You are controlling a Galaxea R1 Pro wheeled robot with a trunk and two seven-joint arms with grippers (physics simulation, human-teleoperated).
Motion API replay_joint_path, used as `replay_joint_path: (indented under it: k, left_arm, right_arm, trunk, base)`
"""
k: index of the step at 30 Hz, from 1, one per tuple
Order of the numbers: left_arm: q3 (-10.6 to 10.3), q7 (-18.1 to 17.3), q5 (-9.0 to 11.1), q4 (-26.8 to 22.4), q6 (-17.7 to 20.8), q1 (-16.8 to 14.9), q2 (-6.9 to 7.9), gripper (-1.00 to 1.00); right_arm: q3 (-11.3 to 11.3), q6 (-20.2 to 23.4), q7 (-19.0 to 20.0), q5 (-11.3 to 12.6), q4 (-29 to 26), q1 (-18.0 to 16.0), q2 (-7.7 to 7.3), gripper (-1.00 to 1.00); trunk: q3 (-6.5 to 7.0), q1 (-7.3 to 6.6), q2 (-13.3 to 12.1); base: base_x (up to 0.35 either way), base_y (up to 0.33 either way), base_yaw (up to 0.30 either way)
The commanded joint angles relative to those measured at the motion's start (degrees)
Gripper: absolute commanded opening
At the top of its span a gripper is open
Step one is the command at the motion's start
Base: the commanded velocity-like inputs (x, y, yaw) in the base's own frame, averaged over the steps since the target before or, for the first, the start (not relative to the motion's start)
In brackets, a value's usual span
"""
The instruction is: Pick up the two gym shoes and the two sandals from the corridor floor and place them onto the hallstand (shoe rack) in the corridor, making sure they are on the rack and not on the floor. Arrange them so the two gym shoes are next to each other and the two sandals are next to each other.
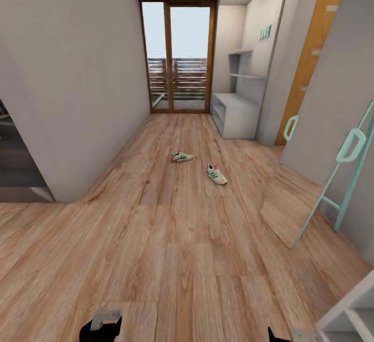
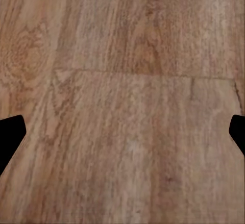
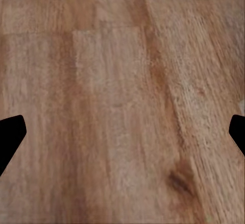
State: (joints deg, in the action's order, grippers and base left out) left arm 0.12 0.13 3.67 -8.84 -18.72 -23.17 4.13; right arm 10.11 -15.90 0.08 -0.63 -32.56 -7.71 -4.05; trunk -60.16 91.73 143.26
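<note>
Ahead on the corridor floor [image 1: 171,238], two gym shoes lie well apart from both grippers: one gym shoe [image 1: 181,157] further down the hall, the other gym shoe [image 1: 216,174] a bit nearer and to the right, a clear gap between them, both flat on the planks. Left gripper [image 1: 101,327] sits at the bottom edge of the head view, left of centre; right gripper [image 1: 278,336] barely pokes in at the bottom right. Both shoes are far forward of them, roughly between the two arms' lines, nearer the right one. Left wrist view: left gripper [image 2: 122,134] has dark fingertips [image 2: 11,134] at opposite frame edges, spread wide, only bare wood between. Right wrist view: same for the right gripper [image 3: 122,134], fingertips [image 3: 11,134] spread wide, nothing held, bare planks below. Hallstand [image 1: 238,108] stands at the far right of the corridor, beside the glass door [image 1: 178,56], pale grey bench with open shelves under and wall shelves above; well beyond the shoes. Grey wall [image 1: 78,72] on the left. On the right, a leaning mirror with a teal frame [image 1: 332,191] juts toward the path, and a white shelf corner [image 1: 348,316] is close by the right gripper. Open floor lies between grippers and shoes.
</note>
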Motion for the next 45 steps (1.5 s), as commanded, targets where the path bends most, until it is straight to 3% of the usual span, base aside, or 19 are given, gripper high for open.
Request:
replay_joint_path:
  k: [1, 23, 45]
  left_arm:
    - [0.0, 0.0, 0.4, 0.0, -0.2, 0.0, 0.00, 1.00]
    - [0.0, 0.0, 0.4, 0.0, -0.2, 0.0, 0.00, 1.00]
    - [0.0, 0.0, 0.4, 0.0, -0.3, 0.0, 0.00, 1.00]
  right_arm:
    - [0.1, -0.2, 0.0, -0.1, 0.0, 0.0, 0.01, 1.00]
    - [0.0, -0.2, -0.1, 0.0, 0.0, 0.0, 0.07, 1.00]
    - [0.1, -0.2, -0.2, 0.0, 0.0, 0.0, 0.09, 1.00]
  trunk:
    - [-0.05, 0.02, 0.0]
    - [-0.16, 0.02, 0.0]
    - [-1.84, 0.02, 0.0]
  base:
    - [0.340, 0.000, 0.000]
    - [0.340, 0.000, 0.000]
    - [0.340, 0.000, 0.000]
